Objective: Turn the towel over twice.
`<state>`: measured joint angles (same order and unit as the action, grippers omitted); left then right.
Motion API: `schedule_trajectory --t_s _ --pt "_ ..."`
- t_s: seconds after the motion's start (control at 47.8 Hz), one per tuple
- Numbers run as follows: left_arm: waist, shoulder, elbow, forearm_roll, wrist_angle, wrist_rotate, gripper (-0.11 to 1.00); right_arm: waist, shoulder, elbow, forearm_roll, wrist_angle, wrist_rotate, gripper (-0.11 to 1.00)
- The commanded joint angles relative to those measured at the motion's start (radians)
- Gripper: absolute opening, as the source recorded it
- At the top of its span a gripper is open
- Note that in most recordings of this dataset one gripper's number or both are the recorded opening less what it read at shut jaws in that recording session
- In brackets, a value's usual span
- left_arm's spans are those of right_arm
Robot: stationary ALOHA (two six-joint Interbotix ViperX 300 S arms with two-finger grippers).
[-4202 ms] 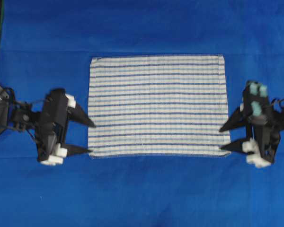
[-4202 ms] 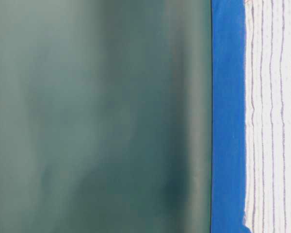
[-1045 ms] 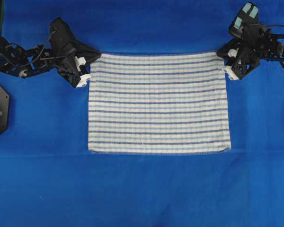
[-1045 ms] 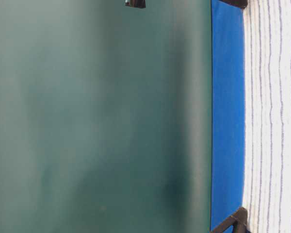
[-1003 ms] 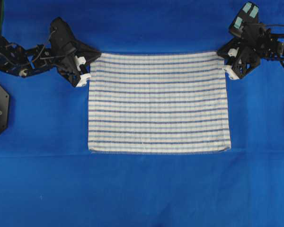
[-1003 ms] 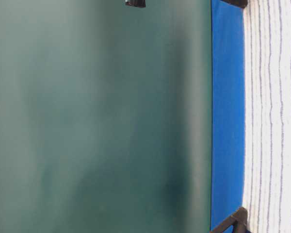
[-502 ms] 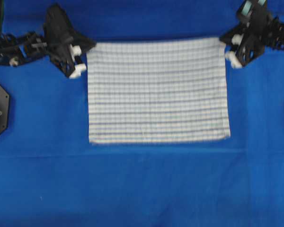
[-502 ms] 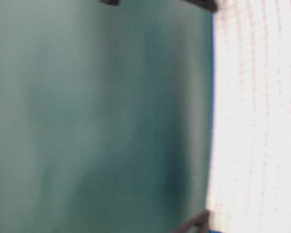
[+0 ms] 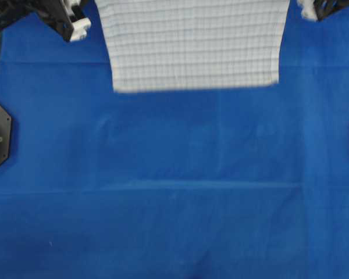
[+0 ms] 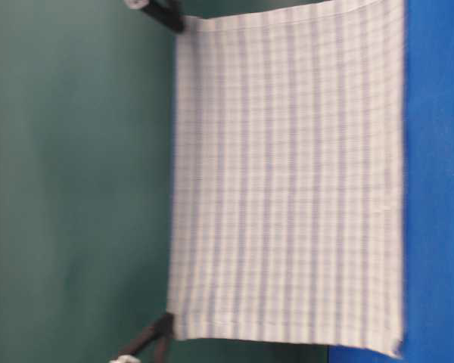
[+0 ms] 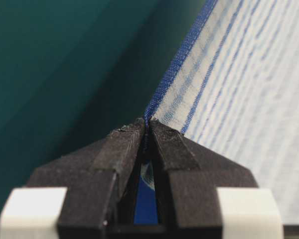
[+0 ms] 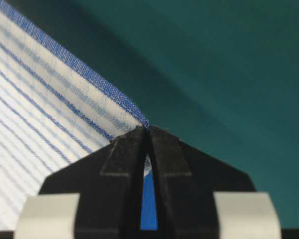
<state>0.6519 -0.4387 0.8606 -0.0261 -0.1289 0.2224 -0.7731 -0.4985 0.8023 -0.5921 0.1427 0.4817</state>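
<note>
towel (image 10: 287,181) hangs upright above blue surface (image 9: 174,192), stretched flat between both pincers, lower hem just clear of or touching surface: cannot tell | left pincer (image 11: 145,125) pressed together, pinching one upper corner at blue hem | right pincer (image 12: 148,130) pressed together, pinching other upper corner

Count on inspection: one towel (image 9: 192,43), striped. Two grippers, left gripper (image 11: 147,127) and right gripper (image 12: 148,130). One blue table cover (image 9: 174,192).
</note>
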Motion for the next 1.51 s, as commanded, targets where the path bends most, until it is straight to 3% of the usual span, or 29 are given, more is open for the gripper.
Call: schedule_trajectory --t_s 0.0,0.251,0.669,0.815,0.982,1.171,1.317,1.484 --pt "0.005 -0.041 -0.032 -0.002 0.005 0.002 0.04 -0.011 -0.054 -0.044 -0.006 0.028 -0.002 0.05" --pt "-0.003 -0.100 -0.037 -0.002 0.021 0.002 0.04 0.008 -0.143 -0.032 -0.005 0.044 0.003 0.05" --pt "-0.003 -0.103 -0.063 0.003 0.052 0.005 0.04 0.049 -0.153 -0.028 -0.002 0.087 0.012 0.05" --pt "-0.020 -0.104 -0.054 0.003 0.095 0.002 0.04 0.098 -0.155 -0.008 0.028 0.133 0.017 0.05" --pt "-0.112 -0.104 0.006 0.003 0.127 -0.028 0.04 0.233 -0.153 0.067 0.124 0.209 0.035 0.05" --pt "-0.285 -0.069 0.120 -0.003 0.117 -0.077 0.04 0.459 -0.127 0.193 0.236 0.230 0.121 0.05" --pt "-0.433 0.012 0.219 -0.003 0.023 -0.170 0.04 0.637 -0.052 0.255 0.275 0.227 0.230 0.05" --pt "-0.598 0.152 0.268 -0.003 -0.114 -0.307 0.04 0.808 0.060 0.278 0.275 0.186 0.359 0.05"
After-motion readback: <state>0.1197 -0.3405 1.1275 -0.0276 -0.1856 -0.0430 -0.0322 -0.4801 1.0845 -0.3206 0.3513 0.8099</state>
